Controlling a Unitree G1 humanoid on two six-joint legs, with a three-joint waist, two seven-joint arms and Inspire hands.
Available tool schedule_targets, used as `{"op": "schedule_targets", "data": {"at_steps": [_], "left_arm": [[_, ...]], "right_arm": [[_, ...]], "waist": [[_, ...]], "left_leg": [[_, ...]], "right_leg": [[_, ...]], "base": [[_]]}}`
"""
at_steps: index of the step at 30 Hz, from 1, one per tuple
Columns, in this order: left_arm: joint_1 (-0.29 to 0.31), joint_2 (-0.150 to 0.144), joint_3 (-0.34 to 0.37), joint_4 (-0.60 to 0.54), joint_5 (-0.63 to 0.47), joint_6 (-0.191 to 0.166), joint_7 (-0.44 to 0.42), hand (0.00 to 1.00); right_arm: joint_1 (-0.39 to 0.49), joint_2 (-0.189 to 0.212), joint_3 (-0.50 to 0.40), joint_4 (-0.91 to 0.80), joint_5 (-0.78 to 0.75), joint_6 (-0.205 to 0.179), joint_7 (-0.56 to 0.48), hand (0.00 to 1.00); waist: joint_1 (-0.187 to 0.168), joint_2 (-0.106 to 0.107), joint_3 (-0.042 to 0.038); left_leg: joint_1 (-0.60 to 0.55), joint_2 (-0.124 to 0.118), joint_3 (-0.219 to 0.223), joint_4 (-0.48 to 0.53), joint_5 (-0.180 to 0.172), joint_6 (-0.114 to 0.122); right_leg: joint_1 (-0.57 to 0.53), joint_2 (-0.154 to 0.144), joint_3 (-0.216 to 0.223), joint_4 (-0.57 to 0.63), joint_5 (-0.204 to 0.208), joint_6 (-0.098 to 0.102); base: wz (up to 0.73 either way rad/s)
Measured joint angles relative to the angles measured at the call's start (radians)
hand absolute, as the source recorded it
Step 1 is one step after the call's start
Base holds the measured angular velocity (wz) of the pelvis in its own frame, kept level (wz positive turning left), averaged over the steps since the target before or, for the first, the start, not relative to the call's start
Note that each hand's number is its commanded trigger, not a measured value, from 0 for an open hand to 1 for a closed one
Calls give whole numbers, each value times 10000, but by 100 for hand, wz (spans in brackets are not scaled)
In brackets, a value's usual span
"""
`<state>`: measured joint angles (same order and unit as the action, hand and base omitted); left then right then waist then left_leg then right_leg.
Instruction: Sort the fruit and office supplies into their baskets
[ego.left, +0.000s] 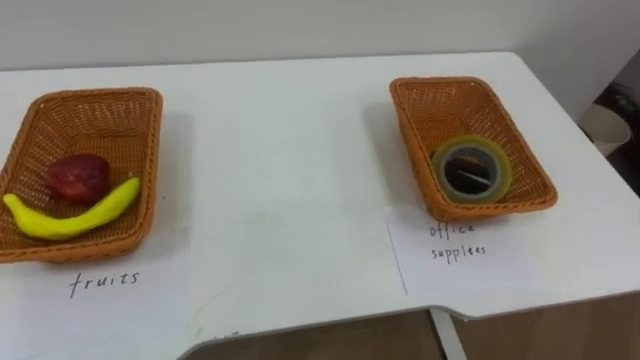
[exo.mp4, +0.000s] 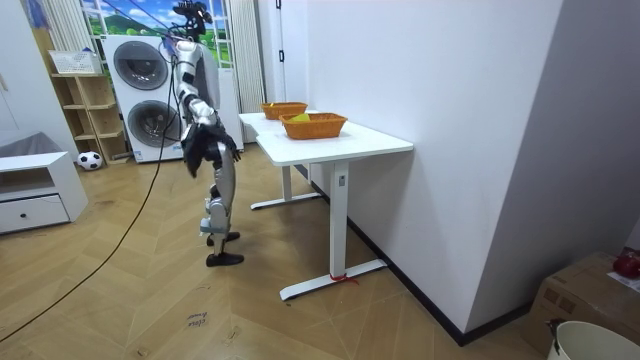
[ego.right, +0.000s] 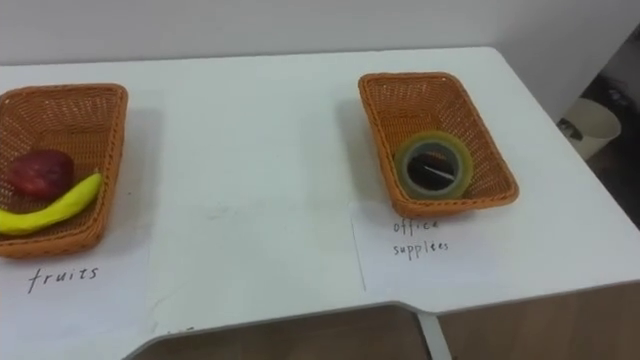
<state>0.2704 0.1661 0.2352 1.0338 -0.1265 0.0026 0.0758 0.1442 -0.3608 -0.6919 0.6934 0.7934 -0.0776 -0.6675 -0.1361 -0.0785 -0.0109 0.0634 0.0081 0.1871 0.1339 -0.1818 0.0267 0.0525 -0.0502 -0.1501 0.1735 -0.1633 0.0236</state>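
Fruit and tape sorted into two baskets
Apple and banana lie touching in the left basket, tape roll in the right basket, on the white table; robot's hands hang low beside it, their state too small to tell

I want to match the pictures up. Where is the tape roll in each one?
Left eye view: the tape roll lies in the right-hand basket, above the handwritten label.
Right eye view: the tape roll in that basket, right of middle.
Room view: a yellowish speck in the basket nearer the camera.
Shared landmark: that orange basket.
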Motion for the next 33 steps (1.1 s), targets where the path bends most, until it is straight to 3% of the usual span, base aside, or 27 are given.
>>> {"op": "schedule_targets", "data": {"at_steps": [7, 11, 15, 18, 19, 22, 27, 33], "left_arm": [[-84, -67, -34, -12, -8, -38, -77, 0], [-95, -166, -160, 105, -4, -41, -170, 0], [-399, -213, -823, 518, -20, -162, -199, 0], [-424, -304, -1036, 554, -11, -366, -193, 0], [-418, -375, -1038, 559, -12, -425, -193, 0], [-456, -448, -1037, 649, -8, -553, -197, 0], [-514, -445, -1374, 855, -28, -756, -135, 0], [-759, -636, -1448, 857, -18, -940, -3, 0]], "right_arm": [[200, 1131, 230, 1408, -174, -3, -137, 0], [289, 1257, 1467, 2009, -1348, -14, -11, 0], [409, 1690, 2802, 2417, -2135, -326, 243, 0], [397, 2024, 3711, 2540, -2878, -350, 658, 0], [345, 2122, 3960, 2680, -3263, -363, 833, 0], [319, 2200, 4652, 3019, -3880, -397, 1301, 0], [167, 2258, 5628, 3527, -5277, -439, 2091, 0], [72, 2398, 6601, 3544, -5737, -440, 2808, 0]], "waist": [[16, 167, 35], [126, 207, 66], [429, 305, 120], [592, 407, 148], [632, 437, 123], [813, 570, 86], [938, 744, 146], [1186, 713, 142]], "left_leg": [[4, -39, -18, -7, -4, -2], [29, -47, 8, 0, -5, -1], [24, -40, -15, -3, -7, -6], [3, -44, -23, -6, -20, -18], [-4, -50, -45, -8, -29, -18], [60, -48, -36, -4, -50, -26], [198, -32, -21, -9, -67, -47], [164, -33, -55, -6, -80, -45]], "right_leg": [[-7, -3, 106, -33, -36, -4], [-11, -2, 146, -42, -38, 0], [-5, -2, 113, -63, -38, 0], [-12, 3, 108, -171, -40, 2], [-5, 7, 109, -229, -40, 2], [26, 8, 92, -228, -42, 6], [165, 10, 69, -230, -43, 6], [179, 5, 21, -225, -46, 7]], "base": [[-1], [-1], [1], [2], [4], [0], [0], [0]]}}
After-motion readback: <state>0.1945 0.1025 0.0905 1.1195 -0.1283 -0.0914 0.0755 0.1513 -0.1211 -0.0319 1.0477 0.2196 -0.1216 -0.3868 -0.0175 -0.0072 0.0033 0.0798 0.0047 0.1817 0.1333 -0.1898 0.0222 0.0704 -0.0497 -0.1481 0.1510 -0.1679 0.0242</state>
